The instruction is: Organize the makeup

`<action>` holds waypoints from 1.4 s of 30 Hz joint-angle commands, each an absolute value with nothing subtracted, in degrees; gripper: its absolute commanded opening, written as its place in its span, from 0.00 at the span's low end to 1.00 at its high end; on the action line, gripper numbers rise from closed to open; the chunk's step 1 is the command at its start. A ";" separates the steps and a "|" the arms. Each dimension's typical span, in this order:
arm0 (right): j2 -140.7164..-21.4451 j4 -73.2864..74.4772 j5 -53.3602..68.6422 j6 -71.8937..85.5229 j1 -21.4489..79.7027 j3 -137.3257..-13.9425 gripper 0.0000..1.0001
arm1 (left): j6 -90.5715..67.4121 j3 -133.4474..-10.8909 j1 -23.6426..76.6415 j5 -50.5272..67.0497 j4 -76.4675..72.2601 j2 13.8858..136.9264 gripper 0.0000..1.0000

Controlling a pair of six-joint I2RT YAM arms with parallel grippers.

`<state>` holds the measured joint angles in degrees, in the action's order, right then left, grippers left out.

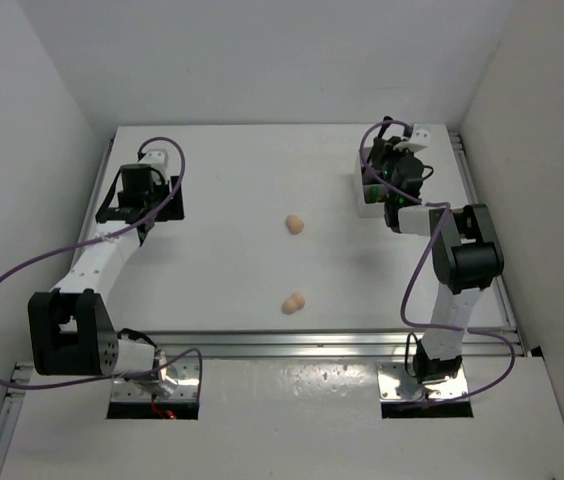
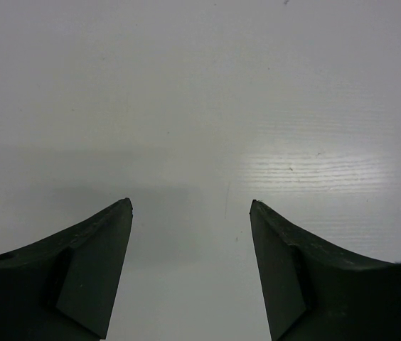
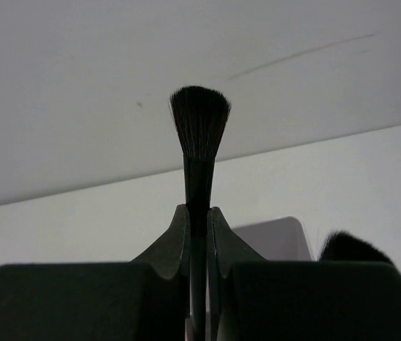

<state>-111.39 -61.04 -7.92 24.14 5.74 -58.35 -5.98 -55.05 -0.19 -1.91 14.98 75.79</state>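
a: what could go wrong from here?
b: the brush (image 3: 199, 131) is pinched high on its handle by the right gripper (image 3: 198, 220), so it could be tilted if the grip slips. if it is lowered off-line, it could be caught on the rim of the box (image 1: 365, 197) or pushed against a second brush (image 3: 353, 249) seen just beside it (probably already stowed).
a: and the left gripper (image 2: 191, 202)?
b: it is held spread over bare table (image 2: 200, 85), with nothing between the fingers.
a: how does the makeup look?
b: the brush is thin and black with a flared head, held bristles-up over the box at the far right. two peach sponges (image 1: 295, 224) are seen mid-table, apart from each other and well apart from the box. being egg-shaped, they could be rolled off by a nudge.
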 commanded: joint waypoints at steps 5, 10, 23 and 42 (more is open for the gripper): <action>-111.18 -75.67 -8.00 23.12 5.01 -52.92 0.00 | -5.45 -59.59 -0.18 -1.58 15.91 78.84 0.73; -112.76 -76.20 -7.65 21.01 5.10 -50.89 0.00 | -5.45 -60.12 -0.18 -1.58 15.91 78.84 0.73; -108.20 -69.79 -5.18 15.73 7.82 -48.52 0.53 | -5.45 -58.54 -0.18 -1.05 15.91 76.99 0.73; -97.73 9.75 -7.30 -1.23 24.51 -74.43 0.94 | -7.03 -54.67 0.35 1.05 13.62 74.62 0.73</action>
<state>-96.16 -9.10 -9.13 2.39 22.13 -71.35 -6.33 -55.05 -0.19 0.03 15.73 76.71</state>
